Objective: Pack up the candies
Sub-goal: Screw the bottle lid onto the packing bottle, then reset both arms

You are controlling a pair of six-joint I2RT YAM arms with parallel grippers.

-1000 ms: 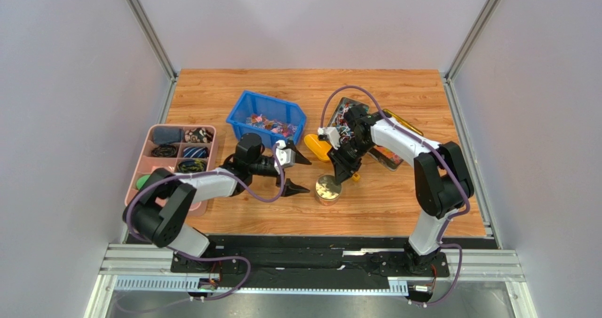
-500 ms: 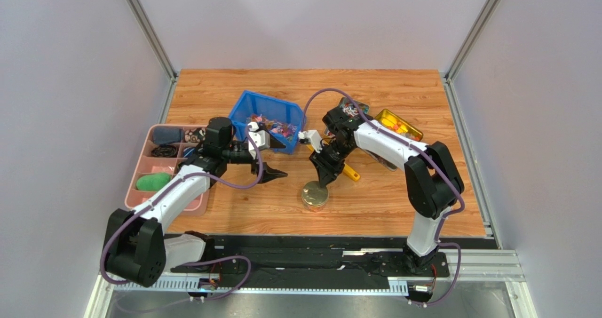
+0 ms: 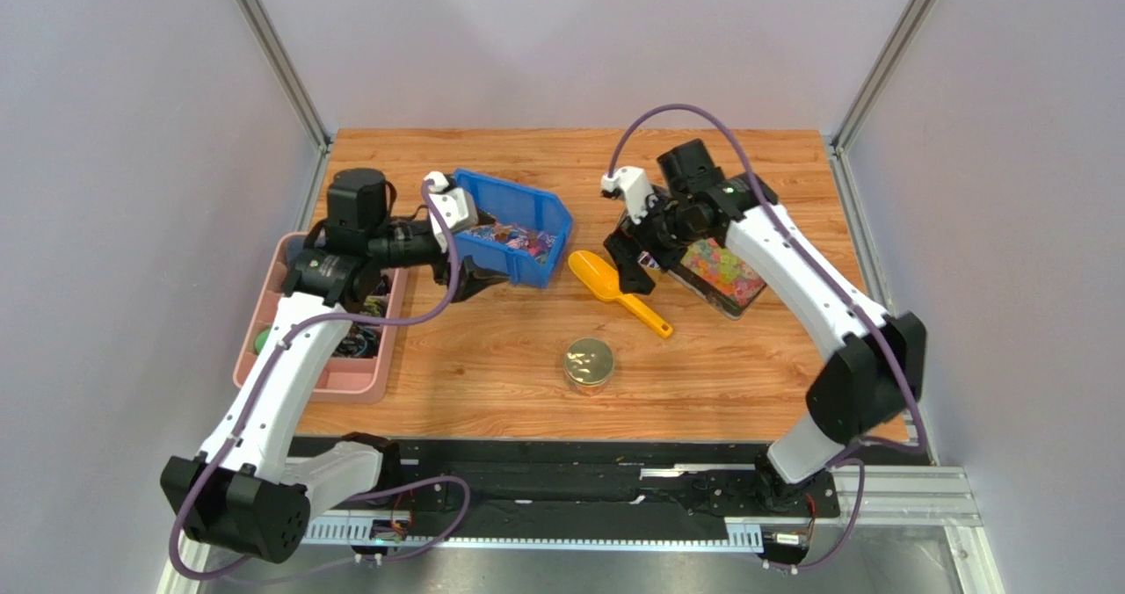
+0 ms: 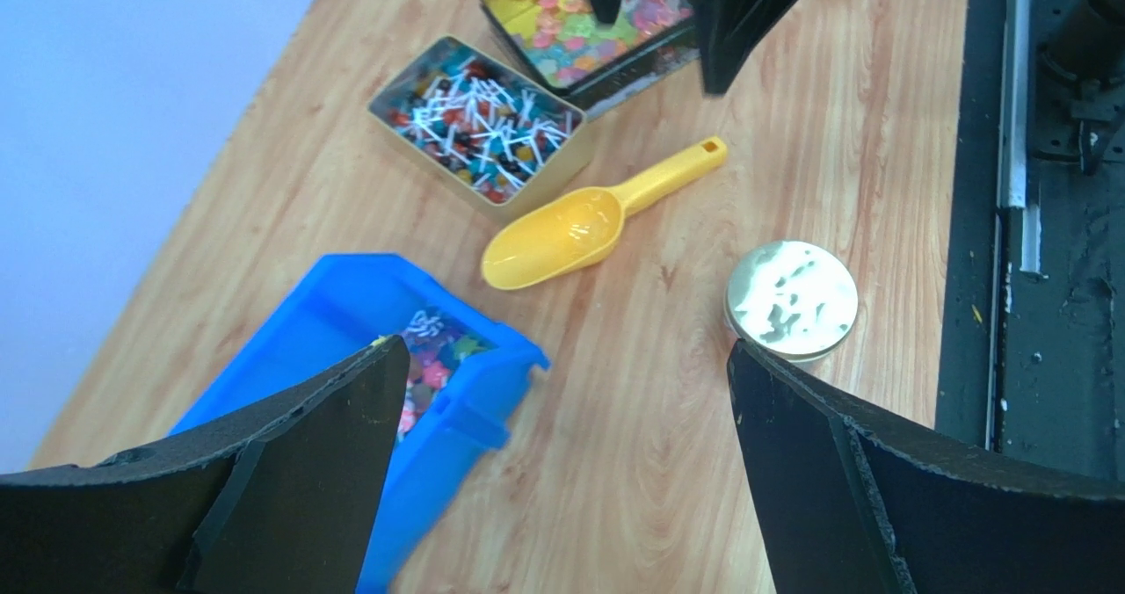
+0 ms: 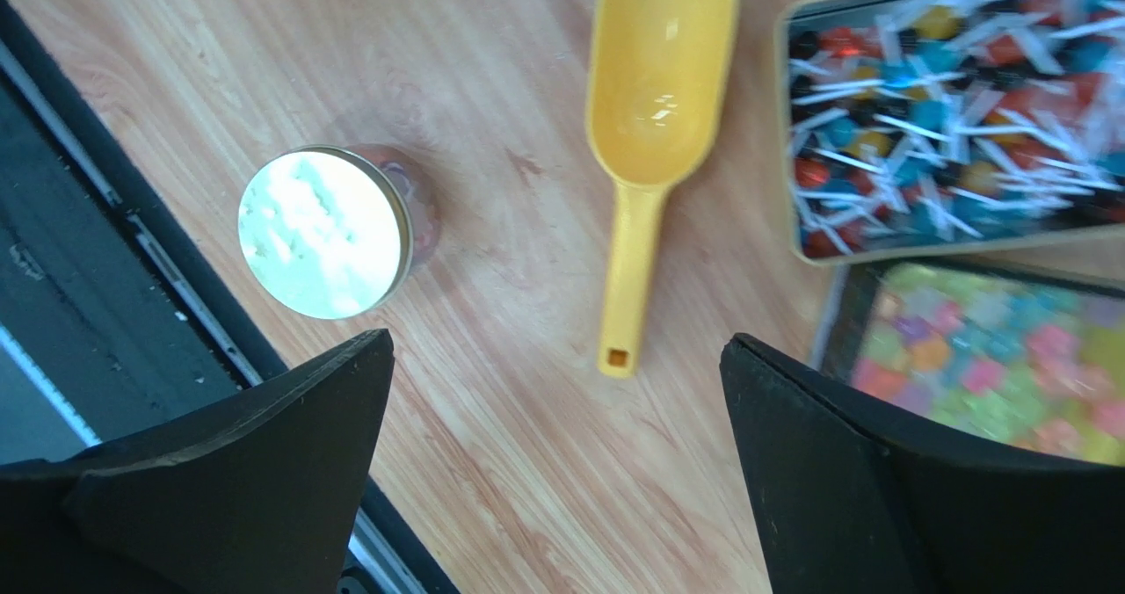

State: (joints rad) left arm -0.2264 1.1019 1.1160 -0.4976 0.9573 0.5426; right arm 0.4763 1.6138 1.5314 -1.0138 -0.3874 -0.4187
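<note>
The candies [image 3: 512, 237] are a heap of tiny shiny pink, red and blue wrapped sweets [image 4: 429, 354] inside a blue bin [image 3: 528, 204] at the back left of the table. My left gripper [image 3: 478, 267] hovers open at the bin's near left corner, with nothing between its fingers. In the left wrist view the bin [image 4: 304, 344] lies beside the left finger. My right gripper [image 3: 638, 262] hangs open and empty above the yellow scoop [image 3: 614, 288]. A round jar [image 3: 588, 364] with a shiny lid stands near the front.
Two open tins lie on the right: one of lollipops [image 5: 951, 106], one of pastel sweets [image 5: 990, 357]. A pink compartment tray [image 3: 317, 373] with dark bands sits at the left edge. The scoop [image 5: 654, 93] lies bowl-up beside the jar [image 5: 324, 232].
The right gripper has opened wide, risen and drawn back toward the tins. The left arm has swung back and left to the blue bin. The jar sits slightly further left than a second ago.
</note>
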